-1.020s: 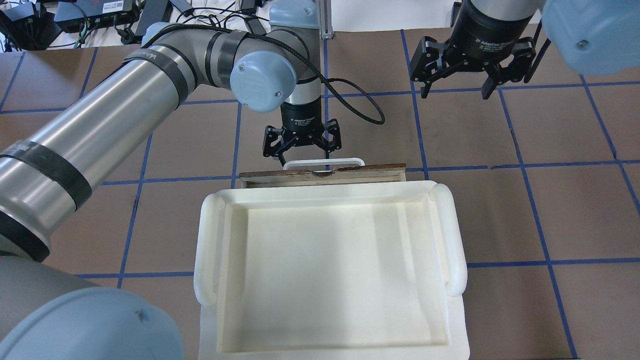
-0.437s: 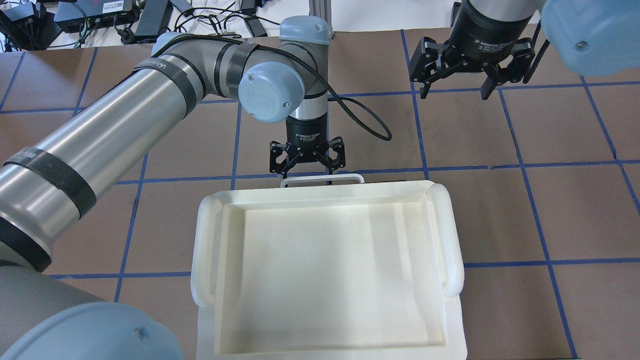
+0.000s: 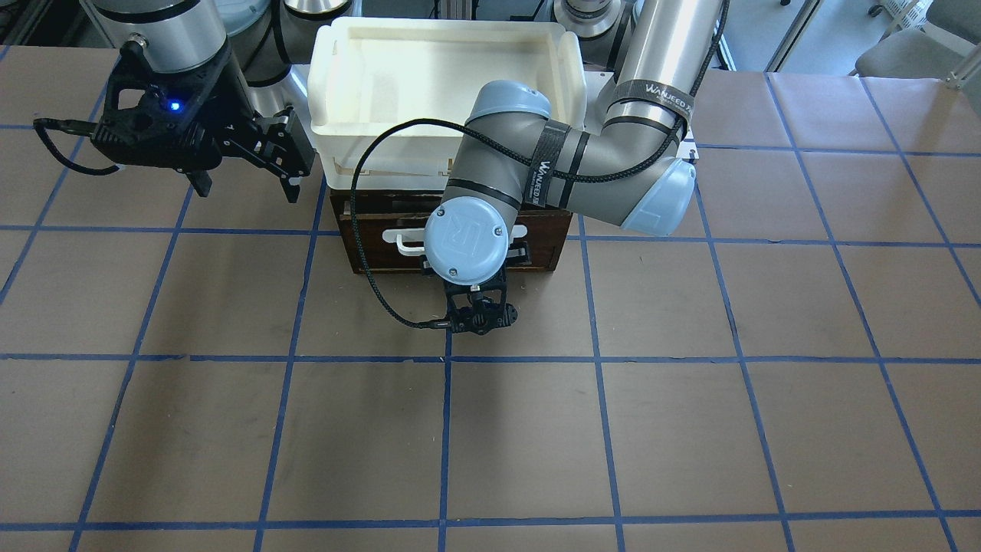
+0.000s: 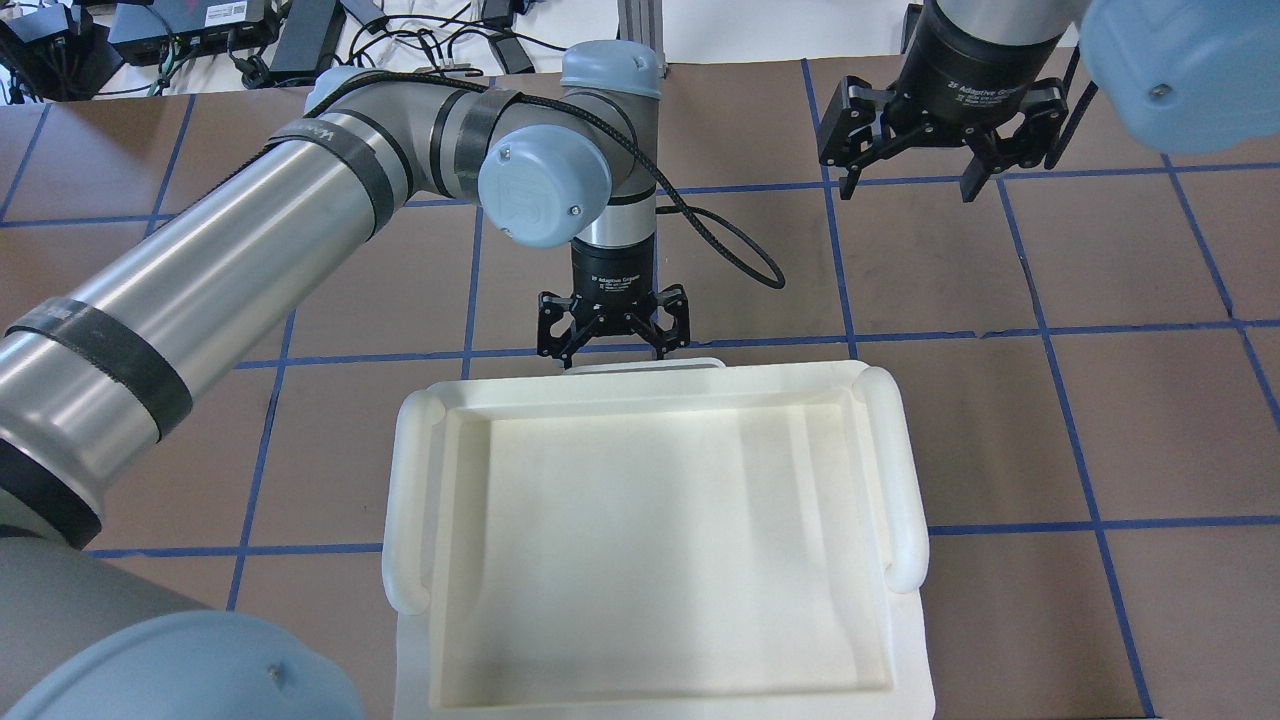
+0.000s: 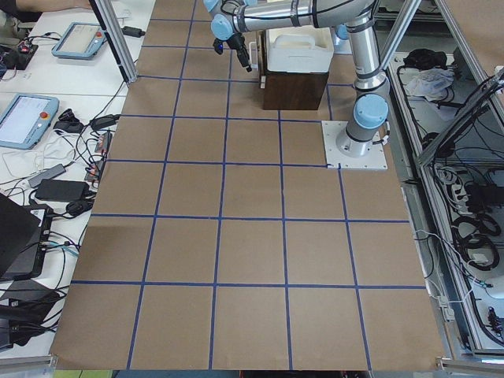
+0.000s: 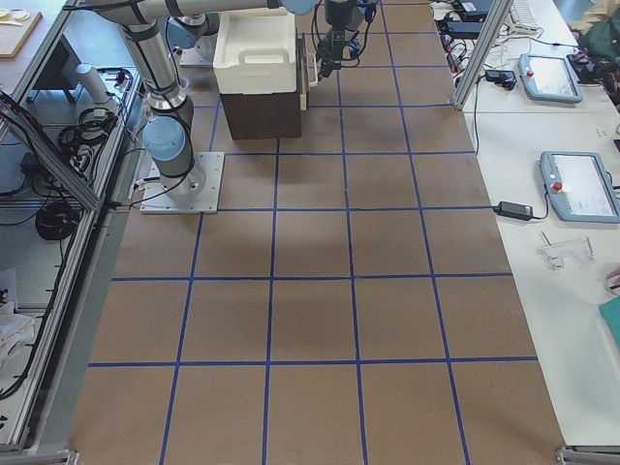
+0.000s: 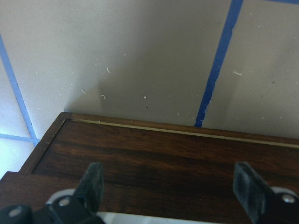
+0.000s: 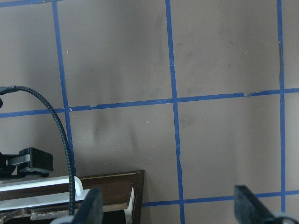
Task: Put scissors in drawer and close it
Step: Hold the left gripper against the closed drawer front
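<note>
Drawer (image 3: 375, 253) under white tray (image 4: 420, 470), front still slightly open; left gripper (image 4: 612, 352) spread wide astride drawer's handle (image 3: 406, 239), likely for closing push; right gripper (image 4: 908, 185) wide, empty, parked beside drawer; scissors unseen, presumably inside drawer.

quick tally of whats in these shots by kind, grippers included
grippers: 2, the left gripper and the right gripper
white tray: 1
brown wooden drawer: 1
scissors: 0 in view
total: 4
</note>
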